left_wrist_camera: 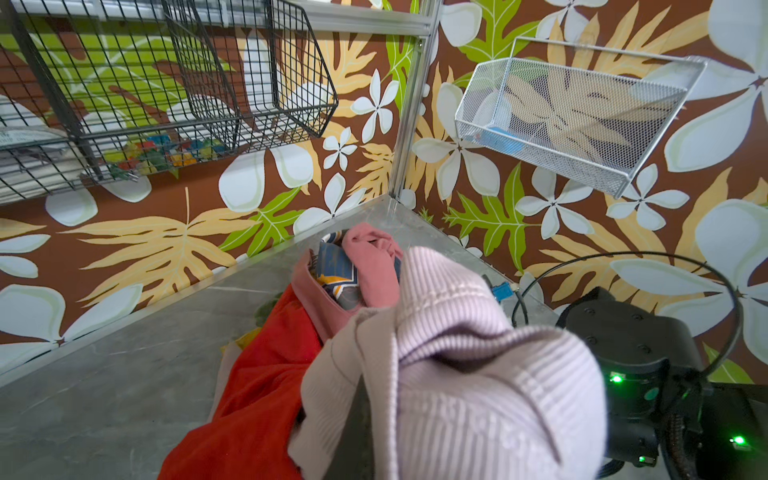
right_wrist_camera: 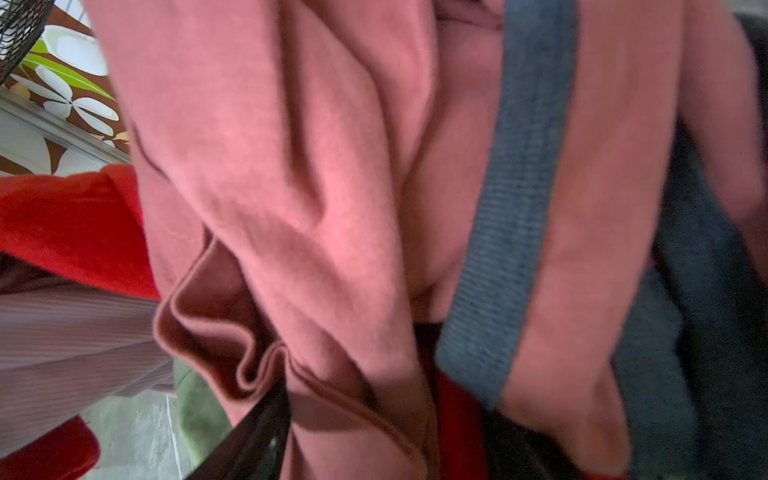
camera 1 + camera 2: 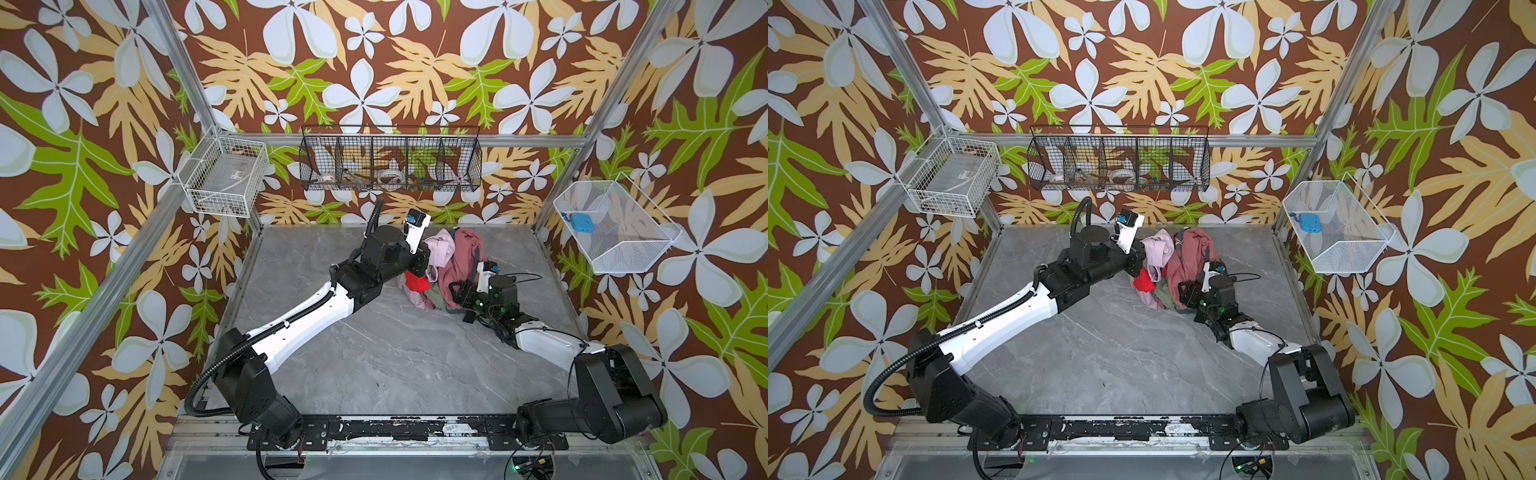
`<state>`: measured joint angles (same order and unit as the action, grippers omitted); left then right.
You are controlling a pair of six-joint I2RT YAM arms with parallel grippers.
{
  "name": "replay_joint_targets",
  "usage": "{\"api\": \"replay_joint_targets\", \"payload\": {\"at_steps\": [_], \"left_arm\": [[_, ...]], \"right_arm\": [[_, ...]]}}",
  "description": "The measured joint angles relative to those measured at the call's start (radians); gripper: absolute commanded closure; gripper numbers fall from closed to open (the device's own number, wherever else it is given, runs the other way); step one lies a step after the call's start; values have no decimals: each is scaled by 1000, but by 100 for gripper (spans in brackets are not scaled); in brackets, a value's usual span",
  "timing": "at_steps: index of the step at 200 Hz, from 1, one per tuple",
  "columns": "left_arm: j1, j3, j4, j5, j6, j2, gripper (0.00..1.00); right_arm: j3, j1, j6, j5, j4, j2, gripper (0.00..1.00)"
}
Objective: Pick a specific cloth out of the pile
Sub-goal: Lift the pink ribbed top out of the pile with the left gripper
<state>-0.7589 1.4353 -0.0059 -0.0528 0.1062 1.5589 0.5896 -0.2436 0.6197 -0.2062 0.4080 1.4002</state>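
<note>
The pile (image 3: 465, 259) (image 3: 1187, 259) lies at the back of the table, with dusty-rose, olive and grey-blue garments. The cloth (image 3: 440, 249) (image 3: 1158, 251), pale lilac and ribbed, rises from the pile's left side. In the left wrist view the cloth (image 1: 478, 374) drapes over my left gripper (image 3: 424, 266) (image 3: 1139, 266), which is shut on it. A bright red cloth (image 3: 417, 283) (image 1: 257, 395) hangs just below. My right gripper (image 3: 452, 297) (image 2: 382, 449) is pushed into the pile's right side. Its fingers (image 2: 249, 436) stand apart with dusty-rose fabric (image 2: 316, 187) lying between them.
A black wire basket (image 3: 390, 160) hangs on the back wall above the pile. A white wire basket (image 3: 224, 174) is on the left wall and a white mesh basket (image 3: 615, 228) on the right. The grey marble table (image 3: 374, 353) stretches toward the arm bases.
</note>
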Motion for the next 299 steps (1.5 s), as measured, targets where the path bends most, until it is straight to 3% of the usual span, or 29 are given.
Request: {"api": "replay_joint_targets", "payload": {"at_steps": [77, 188, 231, 299], "left_arm": [[0, 81, -82, 48, 0, -55, 100], [-12, 140, -89, 5, 45, -137, 100], [-12, 163, -96, 87, 5, -181, 100], [-11, 134, -125, 323, -61, -257, 100]], "right_arm": [[0, 0, 2, 26, -5, 9, 29], [2, 0, 8, 30, -5, 19, 26], [2, 0, 4, 30, -3, -16, 26], [-23, 0, -12, 51, 11, -111, 23]]}}
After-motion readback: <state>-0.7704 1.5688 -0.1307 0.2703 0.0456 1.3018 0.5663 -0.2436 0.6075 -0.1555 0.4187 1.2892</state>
